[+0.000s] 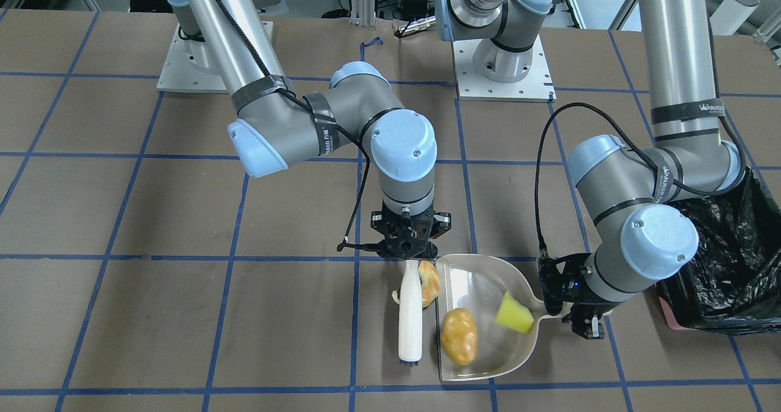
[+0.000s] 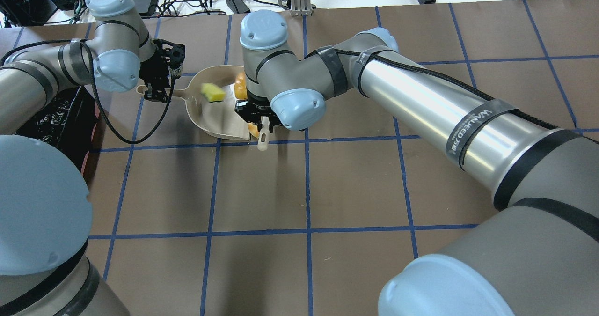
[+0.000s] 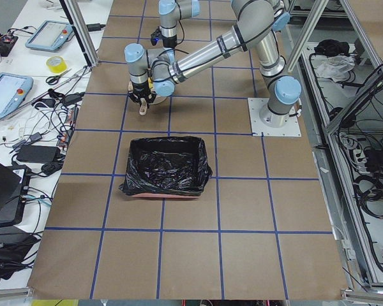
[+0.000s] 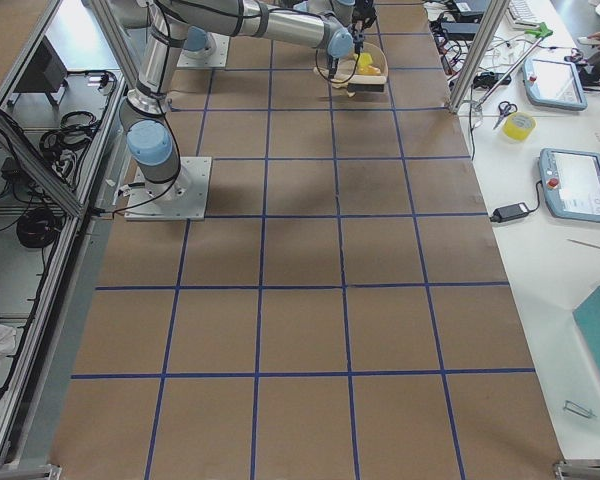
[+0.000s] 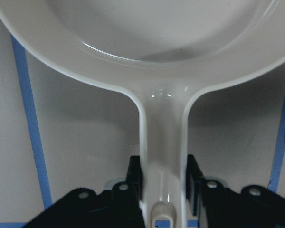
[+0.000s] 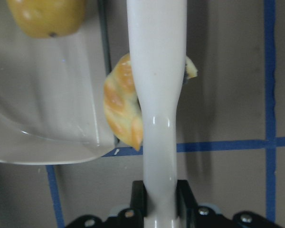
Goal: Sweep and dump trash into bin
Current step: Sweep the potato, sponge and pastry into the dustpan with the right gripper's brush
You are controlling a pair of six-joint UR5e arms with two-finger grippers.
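A beige dustpan (image 1: 482,284) lies on the table. My left gripper (image 1: 570,307) is shut on its handle (image 5: 164,156). The golden-brown potato lump (image 1: 459,336) and the yellow-green sponge block (image 1: 514,314) lie inside the pan. The tan croissant piece (image 1: 429,282) lies at the pan's open lip, partly under a white brush (image 1: 410,314). My right gripper (image 1: 409,248) is shut on the brush's handle (image 6: 156,95), which is held up beside the lip. The croissant (image 6: 121,107) is below the handle. The black-lined bin (image 1: 726,265) stands beyond the left arm.
The bin (image 3: 166,167) stands open on the brown gridded table, a pink base edge at its foot. The two arm base plates (image 1: 500,70) are at the robot's side of the table. Screens, tape and cables lie on side benches (image 4: 570,180).
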